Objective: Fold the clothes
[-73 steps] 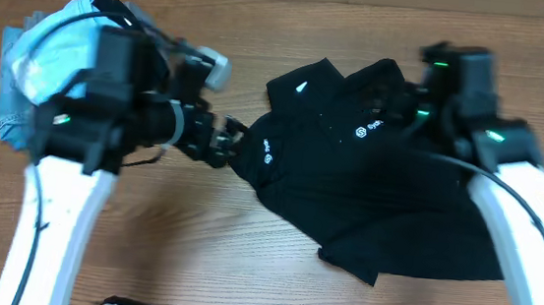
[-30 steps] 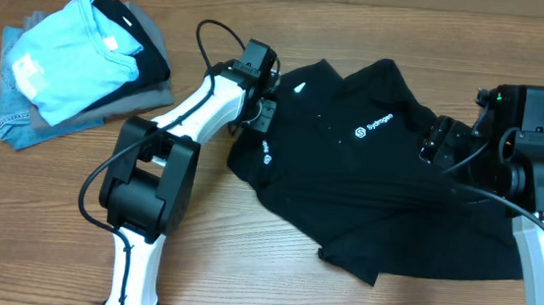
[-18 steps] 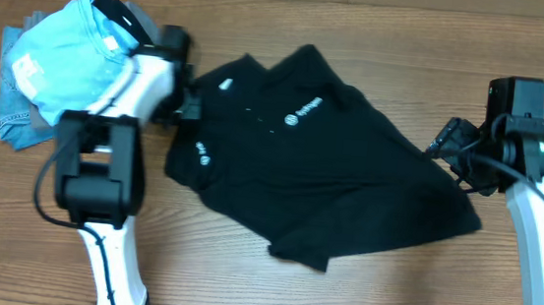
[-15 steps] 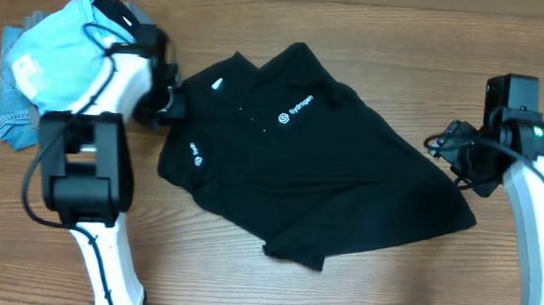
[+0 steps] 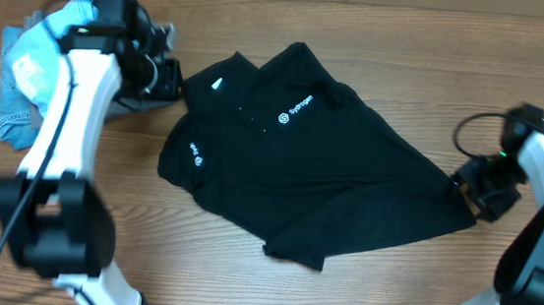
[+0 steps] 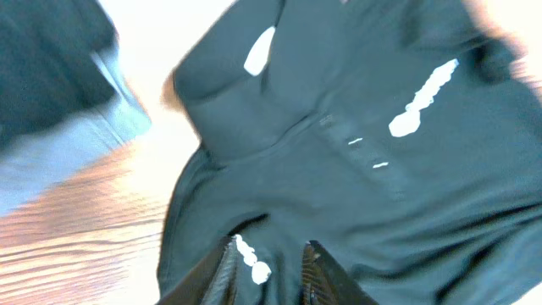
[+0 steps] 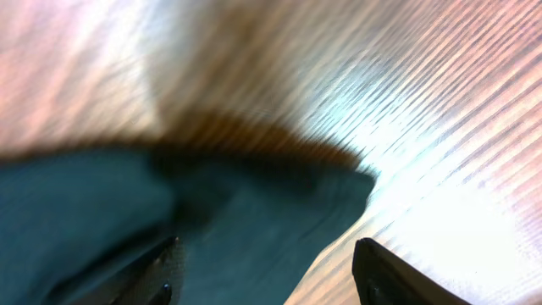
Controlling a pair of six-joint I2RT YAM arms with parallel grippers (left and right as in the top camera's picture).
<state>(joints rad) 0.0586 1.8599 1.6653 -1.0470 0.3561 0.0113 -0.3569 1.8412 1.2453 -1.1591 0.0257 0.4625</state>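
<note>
Polo shirt [image 5: 330, 167], overhead cam: where's it lying?
— On the table [image 5: 240, 288], mid-frame, front up & spread w/ some wrinkles. Collar [image 5: 259, 72] points upper left, hem lower right. Chest logo [image 5: 299, 108] & sleeve logo [image 5: 196, 151] both show

And the hands from up there?
— The left hand [image 5: 168, 79] sits just beside the collar-side shoulder, btwn the shirt & the folded pile [image 5: 21, 81] in the upper-left corner. The right hand [image 5: 486, 191] is at the shirt's far right edge, near the hem corner. Can't tell from above if either touches cloth

Left wrist cam?
— Blurred, but readable. The shirt [image 6: 406, 195] fills most of the frame, w/ placket buttons [image 6: 364, 148] & both logos visible. The left hand [image 6: 271, 254] has its fingers [image 6: 222, 275] apart w/ a clear gap, and nothing is clamped. The sleeve logo [image 6: 251, 261] shows through that gap. Grey & dark cloth from the pile [image 6: 59, 161] is at upper left, w/ bare table [image 6: 76, 246] under it

Right wrist cam?
— Very smeared. The right hand [image 7: 271, 263] has its fingers [image 7: 157, 275] spread wide at the bottom edge, gripping nothing. Dark shirt cloth [image 7: 254, 229] lies below & btwn them, ending in a corner toward the right. Wood grain [image 7: 423, 110] is beyond
</note>
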